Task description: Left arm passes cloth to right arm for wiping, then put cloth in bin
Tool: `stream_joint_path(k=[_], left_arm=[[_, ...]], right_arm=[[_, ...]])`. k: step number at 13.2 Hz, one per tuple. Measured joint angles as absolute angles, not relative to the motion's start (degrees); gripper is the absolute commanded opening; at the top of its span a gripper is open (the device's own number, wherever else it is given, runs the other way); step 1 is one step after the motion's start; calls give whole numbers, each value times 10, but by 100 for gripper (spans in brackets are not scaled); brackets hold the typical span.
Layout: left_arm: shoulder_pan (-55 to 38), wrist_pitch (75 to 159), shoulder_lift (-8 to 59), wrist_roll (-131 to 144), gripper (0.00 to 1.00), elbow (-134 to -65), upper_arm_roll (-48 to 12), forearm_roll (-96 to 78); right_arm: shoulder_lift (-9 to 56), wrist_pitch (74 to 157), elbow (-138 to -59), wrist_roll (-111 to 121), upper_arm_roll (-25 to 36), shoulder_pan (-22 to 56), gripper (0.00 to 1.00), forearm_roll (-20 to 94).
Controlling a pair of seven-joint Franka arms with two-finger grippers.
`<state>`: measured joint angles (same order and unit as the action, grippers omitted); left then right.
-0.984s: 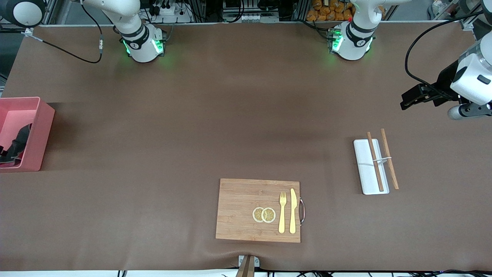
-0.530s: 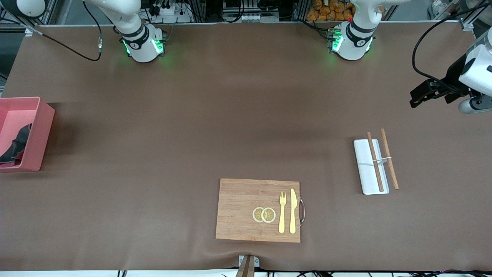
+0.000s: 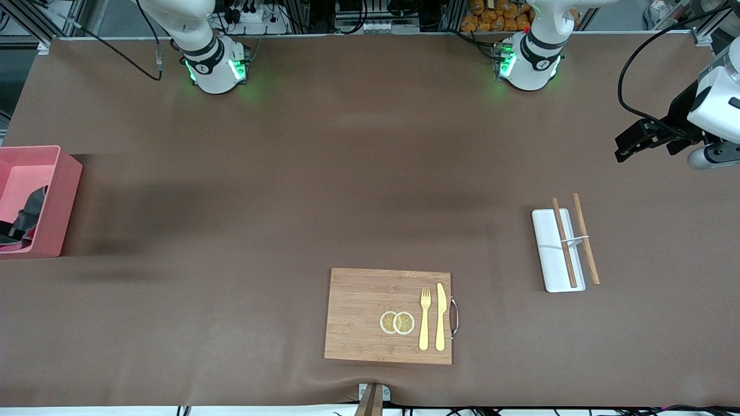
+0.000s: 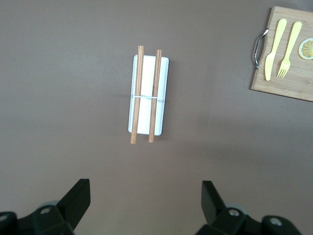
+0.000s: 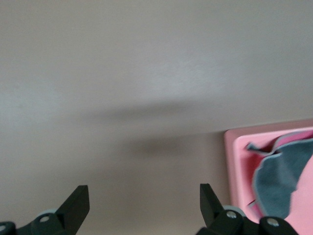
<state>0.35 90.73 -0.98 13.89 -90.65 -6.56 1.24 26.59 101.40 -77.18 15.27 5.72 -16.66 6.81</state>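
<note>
The pink bin (image 3: 60, 196) stands at the right arm's end of the table. The cloth (image 3: 23, 222) lies crumpled inside it, grey face up with a pink edge showing. In the right wrist view the bin (image 5: 234, 161) and the cloth (image 5: 281, 178) sit at the picture's edge. My right gripper (image 5: 144, 200) hangs open and empty over bare table beside the bin; the front view does not show it. My left gripper (image 3: 622, 150) hovers open and empty near the left arm's end of the table, and its fingers (image 4: 78, 196) stand wide apart.
A white tray (image 3: 555, 254) carries two wooden chopsticks (image 3: 584, 237) and lies below the left gripper. A wooden cutting board (image 3: 358, 318) with lemon slices (image 3: 397, 322), a yellow fork (image 3: 425, 318) and a yellow knife (image 3: 440, 315) lies near the front edge.
The right arm has pulled up and away from the bin, leaving the cloth lying inside. The left gripper has barely moved.
</note>
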Motion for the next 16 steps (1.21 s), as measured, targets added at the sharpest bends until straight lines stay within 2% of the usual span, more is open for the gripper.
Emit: stream_joint_path(k=[5,8,10,16], left_arm=[[7,907,-13,138,100,-910,-63,12],[9,907,-14,137,100,-911,-63,13],[9,907,-15,133,100,-911,-63,13],[9,907,-15,121,100,-912,-64,13]], right_arm=[[254,984,-773,-26,55,-45,100,64],[223,963,-773,-69,55,23,100,64],[184,940,-786,-73,56,31,100,64],[42,941,-894,-70,68,20,100,64]])
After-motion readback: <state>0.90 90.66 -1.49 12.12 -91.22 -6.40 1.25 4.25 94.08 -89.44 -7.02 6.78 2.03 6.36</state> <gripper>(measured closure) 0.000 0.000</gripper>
